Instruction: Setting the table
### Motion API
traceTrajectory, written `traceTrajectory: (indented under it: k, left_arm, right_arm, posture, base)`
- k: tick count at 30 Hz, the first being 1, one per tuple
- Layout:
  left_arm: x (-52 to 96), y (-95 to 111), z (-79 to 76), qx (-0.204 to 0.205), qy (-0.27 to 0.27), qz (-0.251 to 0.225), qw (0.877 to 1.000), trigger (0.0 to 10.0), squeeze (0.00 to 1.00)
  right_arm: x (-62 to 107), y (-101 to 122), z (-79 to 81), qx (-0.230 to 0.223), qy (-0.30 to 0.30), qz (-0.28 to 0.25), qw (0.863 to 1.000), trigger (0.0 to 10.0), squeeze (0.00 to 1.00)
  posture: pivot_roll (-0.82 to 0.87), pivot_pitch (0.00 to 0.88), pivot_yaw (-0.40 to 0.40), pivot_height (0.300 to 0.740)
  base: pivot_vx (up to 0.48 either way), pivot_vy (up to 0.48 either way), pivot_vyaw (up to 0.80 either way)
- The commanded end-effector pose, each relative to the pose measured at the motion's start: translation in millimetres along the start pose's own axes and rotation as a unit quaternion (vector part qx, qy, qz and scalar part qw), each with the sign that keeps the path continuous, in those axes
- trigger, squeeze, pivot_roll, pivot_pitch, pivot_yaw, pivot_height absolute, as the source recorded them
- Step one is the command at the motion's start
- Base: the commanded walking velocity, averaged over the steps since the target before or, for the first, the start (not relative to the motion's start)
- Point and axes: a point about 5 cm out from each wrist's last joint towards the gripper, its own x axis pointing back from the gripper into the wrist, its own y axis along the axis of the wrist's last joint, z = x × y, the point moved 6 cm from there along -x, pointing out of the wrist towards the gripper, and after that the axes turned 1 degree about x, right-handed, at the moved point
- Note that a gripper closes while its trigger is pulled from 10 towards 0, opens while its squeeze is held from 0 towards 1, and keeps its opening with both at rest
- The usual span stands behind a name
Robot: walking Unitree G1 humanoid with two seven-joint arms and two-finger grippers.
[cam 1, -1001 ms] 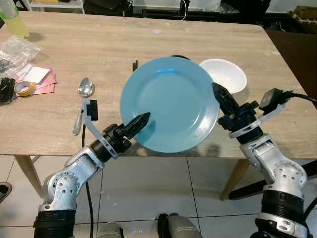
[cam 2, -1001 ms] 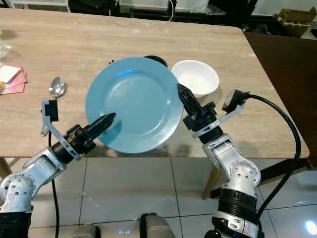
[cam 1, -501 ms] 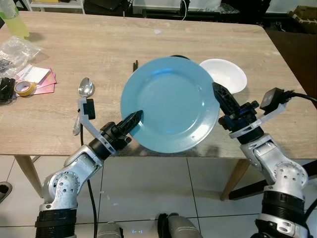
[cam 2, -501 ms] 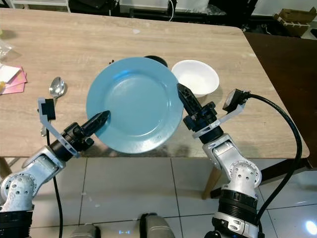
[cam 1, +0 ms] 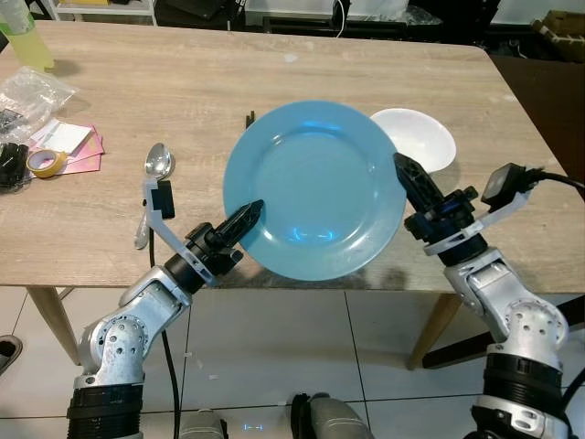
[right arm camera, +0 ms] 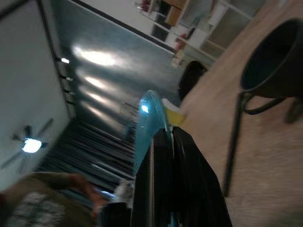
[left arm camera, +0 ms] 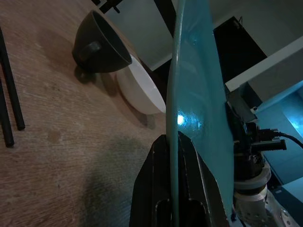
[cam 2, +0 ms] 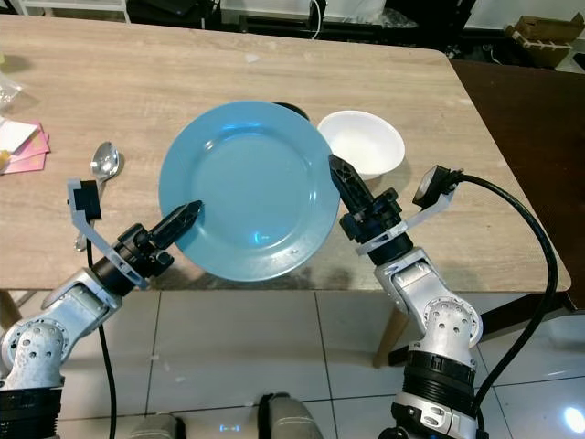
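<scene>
1. While both arms are reaching forward in the left eye view, the plate (cam 1: 315, 187) is hanging above the near edge of the surface (cam 1: 183, 82), carried between the two pincers. The left pincer (cam 1: 247, 218) is clenching the plate's near-left rim, and the right pincer (cam 1: 407, 176) is clenching its right rim. A bowl (cam 1: 422, 137) is sitting just beyond the plate on the right, and a spoon (cam 1: 154, 187) is lying to its left, with tape (cam 1: 46, 163) and a plastic bag (cam 1: 32, 91) farther left.

2. Looking at the right eye view, the same scene is showing: a dark cup (cam 2: 291, 111) is peeking out just behind the plate's far rim.

3. Seen from the left wrist view, the plate is running edge-on between the two fingers, which are pinching the rim from both faces. Chopsticks (left arm camera: 10, 99) are lying on the wood below, well apart from the cup and bowl.

4. Seen from the right wrist view, the fingers (right arm camera: 163, 189) are likewise gripping the rim edge-on.

5. Judging by its glossy look, the plate is probably stiff, slick and breakable, so opposite rim holds seem sensible, and it should be lowered level and gently.
</scene>
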Motion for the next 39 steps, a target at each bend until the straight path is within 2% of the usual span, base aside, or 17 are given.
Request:
traceTrajectory:
  k: [1,4,12,13,18,22,24,28,30,31,32,33,34,36,37,38,39]
  left_arm:
    - [1.9,-3.6,6.7,0.0,0.015,0.005,1.0,0.0,0.0]
    - [2.0,-2.2,6.6,0.0,0.015,0.001,1.0,0.0,0.0]
    - [5.7,5.9,8.5,0.004,0.018,-0.018,1.0,0.0,0.0]
    - [7.1,8.4,9.4,0.004,0.02,-0.023,1.0,0.0,0.0]
    - [13.8,19.2,8.6,0.009,0.011,-0.037,0.999,0.0,0.0]
    - [16.2,20.6,5.7,0.01,-0.001,-0.034,0.999,0.0,0.0]
    - [23.2,16.8,-2.5,-0.011,-0.029,0.002,1.0,0.0,0.0]
    - [29.2,12.7,-3.6,-0.039,-0.033,0.035,0.998,0.0,0.0]
    - [34.9,6.5,-0.7,-0.062,-0.029,0.07,0.995,0.0,0.0]
    - [38.4,-1.1,-2.5,-0.072,-0.036,0.1,0.992,0.0,0.0]
    - [38.4,-1.1,-2.5,-0.072,-0.036,0.1,0.992,0.0,0.0]
    - [41.9,-9.1,-4.1,-0.079,-0.044,0.13,0.987,0.0,0.0]
    - [41.9,-9.1,-4.1,-0.079,-0.044,0.13,0.987,0.0,0.0]
    - [48.9,-29.2,-7.0,-0.093,-0.059,0.196,0.974,0.0,0.0]
    - [48.9,-29.2,-7.0,-0.093,-0.059,0.196,0.974,0.0,0.0]
    - [52.0,-39.2,-6.7,-0.095,-0.064,0.226,0.967,0.0,0.0]
    - [52.0,-39.2,-6.7,-0.095,-0.064,0.226,0.967,0.0,0.0]
  right_arm:
    - [3.5,0.6,-12.3,0.02,-0.036,-0.001,0.999,10.0,1.0]
    - [3.8,5.5,-20.7,0.015,-0.054,-0.013,0.998,10.0,1.0]
    - [9.1,12.8,-24.1,0.034,-0.065,-0.015,0.997,10.0,1.0]
    - [11.9,18.4,-24.9,0.04,-0.068,-0.023,0.997,10.0,0.0]
    - [21.2,40.4,-29.2,0.07,-0.082,-0.051,0.993,10.0,0.0]
    - [23.7,45.0,-31.7,0.078,-0.088,-0.055,0.992,10.0,0.0]
    - [34.1,61.4,-37.8,0.102,-0.104,-0.068,0.987,10.0,0.0]
    - [46.4,79.0,-38.4,0.119,-0.107,-0.079,0.984,10.0,0.0]
    - [56.1,85.7,-35.6,0.142,-0.103,-0.061,0.983,10.0,0.0]
    - [59.1,78.2,-37.8,0.174,-0.112,-0.019,0.978,10.0,0.0]
    - [59.1,78.2,-37.8,0.174,-0.112,-0.019,0.978,10.0,0.0]
    - [61.8,65.7,-41.3,0.21,-0.12,0.033,0.97,10.0,0.0]
    - [61.8,65.7,-41.3,0.21,-0.12,0.033,0.97,10.0,0.0]
    - [69.8,29.4,-47.3,0.248,-0.112,0.146,0.951,10.0,0.0]
    - [69.8,29.4,-47.3,0.248,-0.112,0.146,0.951,10.0,0.0]
    - [72.6,10.1,-45.0,0.247,-0.093,0.189,0.946,10.0,0.0]
    - [72.6,10.1,-45.0,0.247,-0.093,0.189,0.946,10.0,0.0]
  posture:
    - [0.1,0.088,-0.021,0.74]
    - [0.1,0.088,-0.021,0.74]
    - [0.1,0.074,-0.026,0.74]
    - [0.1,0.074,-0.026,0.74]
    - [0.1,0.07,-0.029,0.74]
    - [0.1,0.07,-0.029,0.74]
    - [0.11,0.078,-0.034,0.74]
    - [0.11,0.083,-0.038,0.74]
    - [0.11,0.083,-0.038,0.74]
    - [0.1,0.087,-0.035,0.74]
    - [0.1,0.087,-0.035,0.74]
    - [0.1,0.087,-0.032,0.74]
    - [0.1,0.087,-0.032,0.74]
    - [0.1,0.086,-0.028,0.74]
    - [0.1,0.086,-0.028,0.74]
    - [0.1,0.086,-0.028,0.74]
    - [0.1,0.086,-0.028,0.74]
  base:
    - [0.0,0.0,0.0]
    - [0.0,0.0,0.0]
    - [0.0,0.0,0.0]
    - [0.0,0.0,0.0]
    - [0.0,0.0,0.0]
    - [0.0,0.0,0.0]
    - [0.0,0.0,0.0]
    - [0.0,0.0,0.0]
    - [0.0,0.0,0.0]
    - [0.0,0.0,0.0]
    - [0.0,0.0,0.0]
    - [0.0,0.0,0.0]
    - [0.0,0.0,0.0]
    - [0.0,0.0,0.0]
    - [0.0,0.0,0.0]
    - [0.0,0.0,0.0]
    - [0.0,0.0,0.0]
